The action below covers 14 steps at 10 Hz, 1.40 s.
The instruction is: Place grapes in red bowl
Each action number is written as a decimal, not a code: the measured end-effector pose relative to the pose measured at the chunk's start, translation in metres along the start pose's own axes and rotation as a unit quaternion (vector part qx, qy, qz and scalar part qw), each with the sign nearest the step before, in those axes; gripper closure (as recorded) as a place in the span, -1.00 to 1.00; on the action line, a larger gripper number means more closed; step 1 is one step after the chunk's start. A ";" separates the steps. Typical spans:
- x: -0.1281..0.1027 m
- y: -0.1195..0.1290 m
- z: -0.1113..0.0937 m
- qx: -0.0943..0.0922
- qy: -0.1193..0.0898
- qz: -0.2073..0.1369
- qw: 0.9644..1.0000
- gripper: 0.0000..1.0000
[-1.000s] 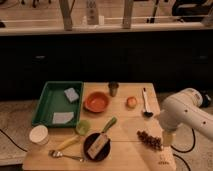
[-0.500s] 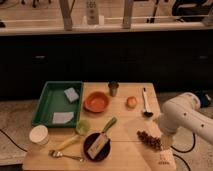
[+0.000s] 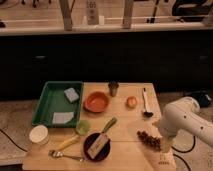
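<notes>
Observation: the grapes point(image 3: 149, 140) lie on the wooden table point(image 3: 125, 125) in the lower right of the frame, well apart from the red bowl point(image 3: 96, 101), which sits upper centre and looks empty. An orange fruit point(image 3: 132, 102) and a dark ladle point(image 3: 145, 102) lie right of the bowl, above the grapes.

Gripper: the gripper point(image 3: 163, 156) hangs at the lower right, just beside the right end of the bunch, near the table edge. I cannot tell whether it is apart, together or clamped on anything, and I cannot tell whether it touches the fruit.

Handling judgement: I expect the bunch to be light, soft and lumpy, with smooth skins that may slip. Single berries could crush or pull off under a hard squeeze. I would take hold across the thick middle of the cluster from above, with moderate force, not at a loose end berry.

Risk: the bunch lies close to the table's right edge, so a sideways nudge could roll it off. The carry runs up and left. The black dish point(image 3: 86, 145) stands lower left of that line.
</notes>
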 end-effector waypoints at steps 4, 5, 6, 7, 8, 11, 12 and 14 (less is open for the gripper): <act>-0.006 0.006 0.021 -0.008 -0.019 0.002 1.000 -0.60; -0.006 0.007 0.025 -0.009 -0.022 0.005 1.000 -0.60; -0.008 0.010 0.032 -0.011 -0.026 0.009 1.000 -0.60; -0.009 0.012 0.039 -0.013 -0.030 0.014 0.999 -0.60; -0.009 0.011 0.041 -0.013 -0.032 0.017 0.999 -0.60; -0.013 0.010 0.046 -0.017 -0.038 0.023 0.999 -0.60; -0.013 0.011 0.048 -0.018 -0.038 0.025 0.999 -0.60; -0.014 0.011 0.050 -0.020 -0.040 0.028 0.999 -0.47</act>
